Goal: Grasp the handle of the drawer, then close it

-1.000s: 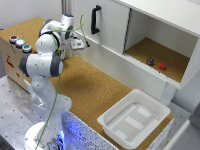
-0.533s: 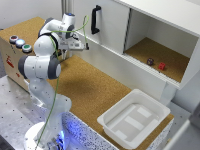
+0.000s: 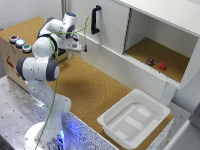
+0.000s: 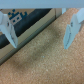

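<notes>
The handle (image 3: 95,19) is a slim black upright bar on the drawer (image 3: 112,25), a large flat white front panel at the back of the exterior view. My gripper (image 3: 84,48) hovers over the cork surface, below the handle and toward the exterior view's left of it, not touching it. In the wrist view the gripper (image 4: 41,35) is open. Its two pale fingers (image 4: 72,30) stand wide apart with cork floor and a dark bar between them. The handle is out of the wrist view.
A cork-topped box with coloured buttons (image 3: 17,42) stands at the exterior view's left, and its side (image 4: 22,22) shows near the fingers. A white plastic tub (image 3: 135,117) sits at the front right. The open cabinet bay holds two small objects (image 3: 155,63).
The arm has shifted only slightly. The gripper stays open over the cork, short of the handle.
</notes>
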Robot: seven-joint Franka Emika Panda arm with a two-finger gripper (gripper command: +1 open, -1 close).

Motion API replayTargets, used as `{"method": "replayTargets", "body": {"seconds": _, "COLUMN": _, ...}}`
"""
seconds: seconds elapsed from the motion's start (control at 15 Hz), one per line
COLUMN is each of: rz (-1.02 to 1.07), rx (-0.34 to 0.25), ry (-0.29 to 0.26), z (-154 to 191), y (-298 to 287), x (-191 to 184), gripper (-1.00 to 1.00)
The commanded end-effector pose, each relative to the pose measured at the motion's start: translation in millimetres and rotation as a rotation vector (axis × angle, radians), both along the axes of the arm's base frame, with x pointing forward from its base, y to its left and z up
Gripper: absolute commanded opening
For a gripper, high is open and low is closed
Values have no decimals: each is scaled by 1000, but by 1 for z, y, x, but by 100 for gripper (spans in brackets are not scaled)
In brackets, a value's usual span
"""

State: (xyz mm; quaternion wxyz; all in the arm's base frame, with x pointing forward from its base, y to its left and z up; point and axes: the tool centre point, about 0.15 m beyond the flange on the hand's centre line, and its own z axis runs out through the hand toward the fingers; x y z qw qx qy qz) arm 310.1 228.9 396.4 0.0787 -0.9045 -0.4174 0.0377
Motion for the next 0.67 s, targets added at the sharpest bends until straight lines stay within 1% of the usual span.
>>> {"method": "replayTargets", "body": {"seconds": 0.0, "rz": -22, "rx": 37, "ry": 5, "z": -2, "y": -2, "x": -6, "gripper": 100}}
{"method": "replayTargets", "body": {"seconds": 0.2, "rz": -22, "rx": 37, "ry": 5, "z": -2, "y": -2, "x": -6, "gripper": 100}}
{"method": "replayTargets", "body": {"seconds": 0.27, "rz": -3, "rx": 1, "ry": 0, "z": 0, "y": 0, "x": 0, "gripper": 100}}
{"method": "replayTargets", "body": {"seconds": 0.33, "rz": 32, "rx": -12, "ry": -17, "z": 1, "y": 0, "x": 3, "gripper": 100}}
{"method": "replayTargets", "body": {"seconds": 0.4, "rz": 26, "rx": -10, "ry": -38, "z": 3, "y": -8, "x": 7, "gripper": 100}}
{"method": "replayTargets", "body": {"seconds": 0.47, "rz": 24, "rx": -16, "ry": -46, "z": 5, "y": -18, "x": 12, "gripper": 100}}
{"method": "replayTargets", "body": {"seconds": 0.53, "rz": 21, "rx": -31, "ry": -68, "z": 9, "y": -34, "x": 16, "gripper": 100}}
{"method": "replayTargets", "body": {"seconds": 0.6, "rz": 13, "rx": -49, "ry": -71, "z": 8, "y": -50, "x": 20, "gripper": 100}}
